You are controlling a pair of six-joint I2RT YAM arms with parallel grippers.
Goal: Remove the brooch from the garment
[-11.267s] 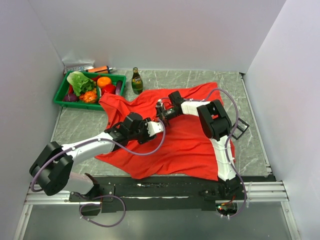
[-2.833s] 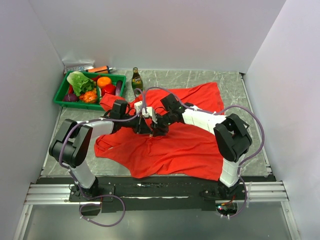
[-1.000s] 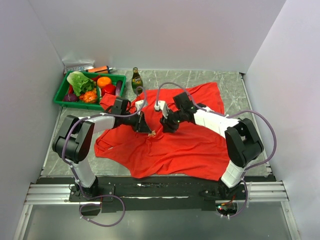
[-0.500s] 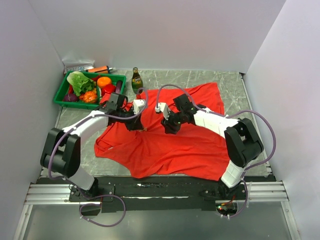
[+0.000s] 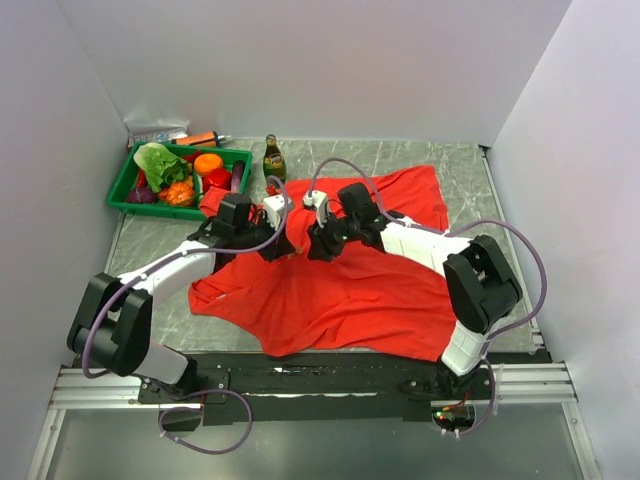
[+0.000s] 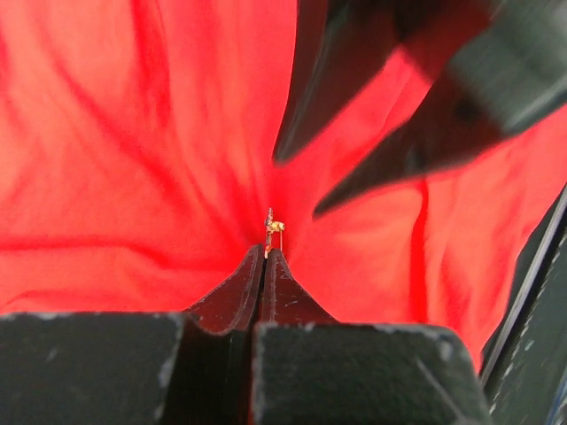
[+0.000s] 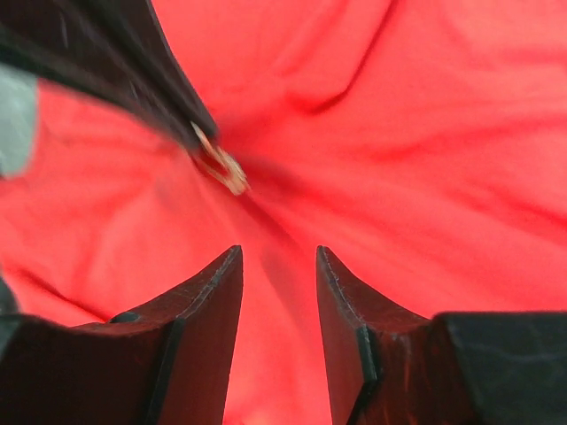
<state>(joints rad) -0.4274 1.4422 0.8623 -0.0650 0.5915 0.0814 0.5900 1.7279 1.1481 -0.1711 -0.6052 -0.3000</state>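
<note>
The red garment [image 5: 350, 285] lies spread over the table and fills both wrist views [image 6: 133, 159] [image 7: 425, 133]. In the left wrist view, my left gripper [image 6: 266, 254] is shut on the tiny gold brooch [image 6: 273, 227], which sticks out of its tips. The cloth's folds draw in toward the pin. My right gripper [image 7: 277, 257] is open just short of the brooch [image 7: 227, 168], with nothing but cloth showing between its fingers. From above, the left gripper [image 5: 289, 250] and right gripper [image 5: 313, 246] meet tip to tip over the garment's upper left, and the brooch is too small to make out.
A green basket [image 5: 125, 195] of vegetables stands at the back left, beside the garment's corner. A green bottle [image 5: 273, 160] stands upright just behind the two grippers. White walls close in the left, back and right sides.
The right gripper has opened part way, close to the left gripper's tips. The left gripper has drawn back up and left, now shut, and its elbow has swung toward the near left.
</note>
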